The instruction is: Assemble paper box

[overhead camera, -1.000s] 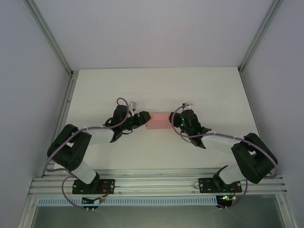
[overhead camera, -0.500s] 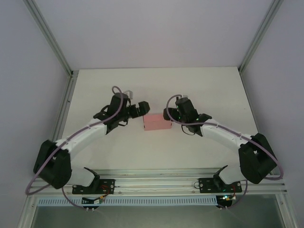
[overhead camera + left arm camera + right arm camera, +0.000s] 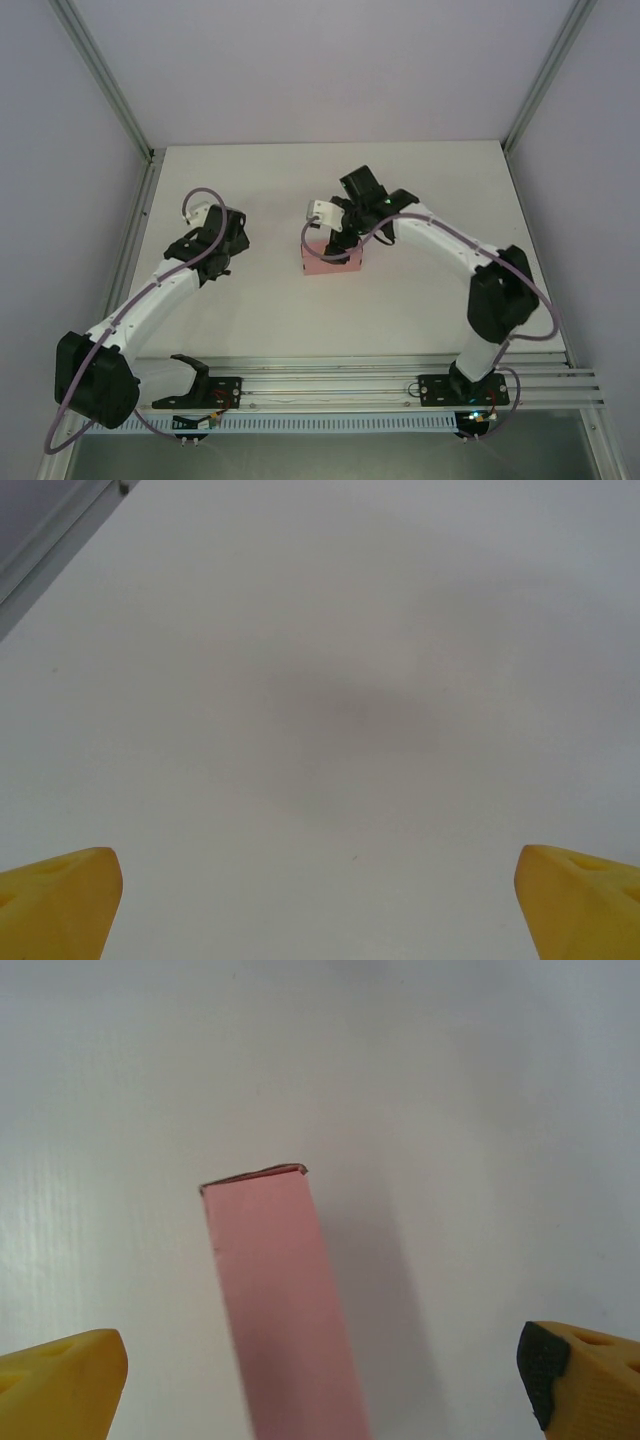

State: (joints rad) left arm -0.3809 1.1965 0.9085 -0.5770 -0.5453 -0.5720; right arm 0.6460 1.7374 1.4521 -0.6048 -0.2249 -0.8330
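Left arm (image 3: 150,295) has swung off to the left vs half a sec ago, when its gripper sat just beside the left end of the paper box (image 3: 318,266). The left gripper (image 3: 315,880) now hangs over bare counter (image 3: 430,190), well apart from the box. Right arm (image 3: 440,235) has moved too: it was at the box's right end, and now it reaches across from the right w/ the right gripper (image 3: 320,1355) above the box, pointing down at it. Box itself is approx where it was, near the ctr of the counter.

Left wrist view: two yellow fingertips (image 3: 60,900) at the bottom corners, spread wide, w/ nothing btwn them but white counter and a soft shadow. A strip of metal rail (image 3: 50,535) crosses the top-left corner. Left gripper is released, holding nothing.

Right wrist view: the pink box runs up from the bottom edge as a narrow strip, its far end square-cut w/ a thin dark edge. Yellow fingertips (image 3: 60,1385) sit far out to either side, the right one w/ a black pad (image 3: 540,1345). Neither tip touches the box; gap on both sides. Right gripper is spread wide, not grasping.

Top view: box is a small folded rectangular shape on the counter, its far part hidden under the right gripper. Pink shows on the left and near sides. Can't tell if its ends are closed.
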